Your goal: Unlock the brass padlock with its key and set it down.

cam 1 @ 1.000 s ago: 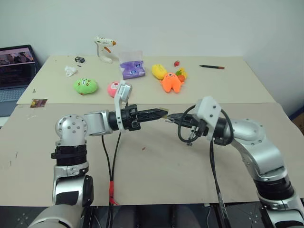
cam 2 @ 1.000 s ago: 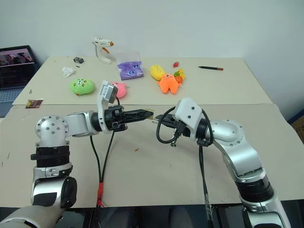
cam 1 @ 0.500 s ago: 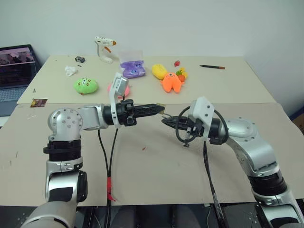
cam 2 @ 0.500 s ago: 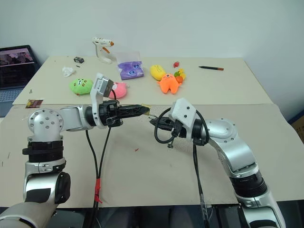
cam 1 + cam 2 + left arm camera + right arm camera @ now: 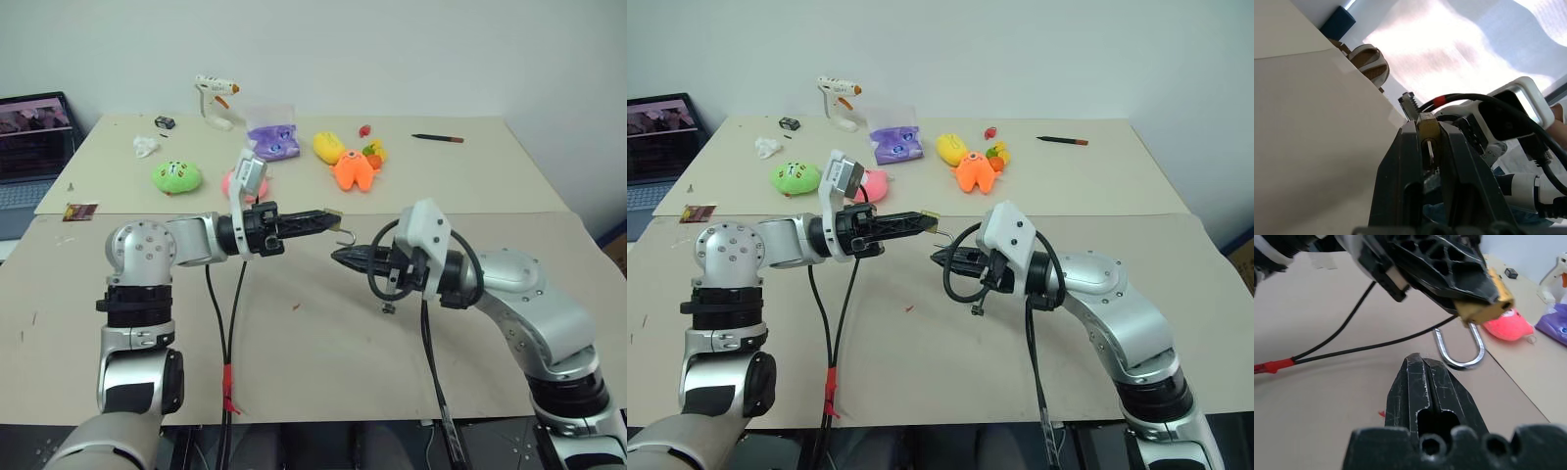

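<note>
The left hand (image 5: 331,217) was clamped on the brass padlock (image 5: 1484,308) above the table (image 5: 323,343), shackle hanging open. The right hand (image 5: 338,257), at its five o'clock, was pressed together and empty. Small, stiff and slick, the padlock probably grips best by its flat body.

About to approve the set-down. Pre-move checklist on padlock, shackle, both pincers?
1. Padlock gripped by left pincer: ok, brass body clamped between its fingers.
2. Shackle open: ok, one leg hangs free of the body.
3. Right pincer clear of padlock: ok, shut, tips apart from the shackle.
4. Key in right pincer: none, it is empty.
5. Table below padlock free: ok, only a tiny red speck nearby.
</note>
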`<action>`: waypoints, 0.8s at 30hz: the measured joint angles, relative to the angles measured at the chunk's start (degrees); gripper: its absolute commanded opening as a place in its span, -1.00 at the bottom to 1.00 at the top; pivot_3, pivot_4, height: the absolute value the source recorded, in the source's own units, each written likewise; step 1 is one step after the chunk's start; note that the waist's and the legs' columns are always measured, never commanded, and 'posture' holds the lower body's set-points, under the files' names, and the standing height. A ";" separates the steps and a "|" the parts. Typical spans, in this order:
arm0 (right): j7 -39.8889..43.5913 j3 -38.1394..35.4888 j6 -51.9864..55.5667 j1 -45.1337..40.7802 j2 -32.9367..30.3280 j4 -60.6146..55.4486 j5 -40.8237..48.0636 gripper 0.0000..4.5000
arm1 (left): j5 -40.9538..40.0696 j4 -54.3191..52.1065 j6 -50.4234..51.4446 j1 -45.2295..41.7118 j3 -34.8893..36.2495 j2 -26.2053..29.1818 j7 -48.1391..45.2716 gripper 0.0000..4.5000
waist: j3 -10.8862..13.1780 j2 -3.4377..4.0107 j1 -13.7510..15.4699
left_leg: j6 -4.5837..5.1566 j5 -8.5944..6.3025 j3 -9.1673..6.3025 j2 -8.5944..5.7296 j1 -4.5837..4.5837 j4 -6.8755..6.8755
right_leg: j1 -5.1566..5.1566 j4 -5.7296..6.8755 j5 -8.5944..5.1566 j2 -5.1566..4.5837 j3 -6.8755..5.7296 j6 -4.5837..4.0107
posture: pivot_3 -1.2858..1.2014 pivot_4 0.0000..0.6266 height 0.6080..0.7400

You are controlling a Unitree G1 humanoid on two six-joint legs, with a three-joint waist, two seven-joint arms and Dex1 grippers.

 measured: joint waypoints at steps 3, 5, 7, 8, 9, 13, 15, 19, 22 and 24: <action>-0.12 -0.24 1.51 0.80 -0.99 -1.26 1.47 -0.99 | 0.18 0.00 0.00 -0.20 -0.01 -0.67 0.67 -0.98 | 0.00 0.00 0.01 | 0.00 0.00 0.00 0.00 0.00 0.00 | -0.01 0.00 0.00 0.00 0.00 0.00 | 0.03 -0.52 0.97; -0.21 -0.43 2.42 1.11 -1.29 -2.06 2.44 -0.99 | 0.24 0.00 0.00 -0.20 -0.11 -1.06 1.01 -0.98 | 0.00 0.00 -0.02 | 0.00 0.00 0.00 0.00 0.00 0.00 | -0.01 0.00 0.00 0.00 0.01 0.00 | 0.03 -0.52 0.97; -0.28 -0.49 2.63 1.60 -1.88 -2.28 3.14 -0.99 | 0.25 -0.01 0.00 -0.19 -0.14 -1.30 1.33 -0.98 | 0.00 0.00 -0.03 | 0.00 0.00 0.00 0.00 0.01 0.00 | -0.01 0.00 0.00 0.00 0.01 0.00 | 0.03 -0.52 0.97; -0.28 -0.53 2.63 2.18 -2.35 -2.28 3.18 -0.99 | 0.25 -0.02 0.00 -0.19 -0.14 -1.33 1.39 -0.98 | 0.00 0.00 0.00 | 0.00 0.00 0.00 0.00 0.01 0.00 | 0.00 -0.01 0.00 0.00 0.00 0.00 | 0.03 -0.52 0.97; -0.26 -0.51 2.42 2.99 -2.80 -2.14 2.85 -0.99 | 0.25 -0.04 0.00 -0.19 -0.12 -1.33 1.45 -0.98 | 0.00 0.00 0.01 | 0.00 0.00 0.00 0.00 0.00 0.00 | 0.00 -0.01 0.00 0.00 0.00 0.00 | 0.03 -0.52 0.97; -0.26 -0.80 -0.97 6.70 -4.20 2.47 -0.53 -0.87 | 0.27 -0.93 0.01 0.90 -0.11 -0.28 1.44 -0.98 | 0.00 0.00 0.02 | 0.01 -0.01 0.01 -0.02 0.02 0.00 | 0.02 -0.03 0.00 -0.02 0.01 0.00 | 0.03 -0.52 0.97; -0.09 -2.19 -2.43 7.99 -4.51 5.08 -1.44 -0.66 | 0.34 -1.95 0.02 3.13 -0.11 1.22 1.34 -0.98 | 0.00 0.00 -0.13 | 0.01 -0.01 0.01 -0.01 0.03 -0.02 | -0.01 -0.01 0.00 0.00 0.04 0.00 | 0.03 -0.52 0.97; 1.36 -4.26 -2.36 8.32 -5.46 5.31 0.17 -0.08 | 0.40 -2.61 0.19 6.95 -0.01 3.31 1.34 -0.98 | 0.00 0.00 -0.13 | 0.00 0.00 0.01 0.03 0.04 -0.04 | -0.02 -0.01 0.00 0.02 0.04 0.00 | 0.03 -0.52 0.97; 2.63 -5.25 -0.61 7.46 -6.17 3.52 3.76 0.41 | 0.34 -3.41 0.68 9.42 0.35 5.57 1.28 -0.98 | 0.00 0.00 -0.08 | 0.01 -0.01 0.00 0.02 0.04 -0.04 | 0.00 -0.02 0.00 -0.01 0.03 0.00 | 0.03 -0.52 0.97; 3.01 -5.92 1.43 5.89 -6.97 2.51 6.31 0.70 | 0.02 -4.26 1.87 11.31 0.80 7.50 0.85 -0.98 | 0.00 0.00 -0.11 | 0.02 -0.01 0.00 0.03 0.07 -0.04 | 0.01 -0.02 0.00 -0.03 0.03 0.00 | 0.03 -0.52 0.97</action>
